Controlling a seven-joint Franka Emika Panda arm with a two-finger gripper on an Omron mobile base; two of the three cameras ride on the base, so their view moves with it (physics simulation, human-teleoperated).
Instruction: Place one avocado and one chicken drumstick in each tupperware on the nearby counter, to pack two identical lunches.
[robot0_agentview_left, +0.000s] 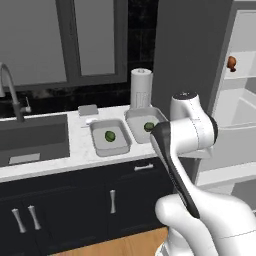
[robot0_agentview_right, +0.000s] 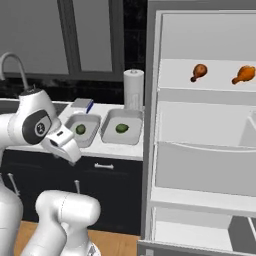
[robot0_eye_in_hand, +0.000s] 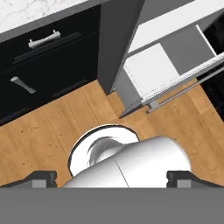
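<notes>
From the hand camera I see my pincer (robot0_eye_in_hand: 112, 178) pointing down at the wooden floor (robot0_eye_in_hand: 43, 131), its two dark fingertips (robot0_eye_in_hand: 41, 178) set far apart at the lower corners with nothing between them, so I read it as wide open and empty. Beyond the tips lie the dark cabinet fronts (robot0_eye_in_hand: 52, 65) with silver handles and the bottom of the open fridge (robot0_eye_in_hand: 157, 70). From the base cameras my arm is folded back close to the base, in front of the cabinets and short of the counter (robot0_agentview_left: 77, 145). On that white marble counter, just right of the dark sink (robot0_agentview_left: 30, 137), the two tupperware sit side by side, nearly touching: the left tupperware (robot0_agentview_left: 98, 145) holds one avocado (robot0_agentview_left: 110, 135), and the right tupperware (robot0_agentview_left: 135, 120) holds the other avocado (robot0_agentview_left: 149, 127), partly hidden behind my arm in the left view. In the right base view both dark-green balls rest near the middle of their containers, with no drumstick in either one. Behind the containers stands a paper towel roll (robot0_agentview_left: 141, 88), and a small flat grey box (robot0_agentview_right: 81, 104) with a blue side lies just behind the left container. The two chicken drumsticks are on an upper fridge shelf (robot0_agentview_right: 215, 86), well apart from the counter: one drumstick (robot0_agentview_right: 199, 72) toward the left, the second drumstick (robot0_agentview_right: 243, 74) near the right edge.
</notes>
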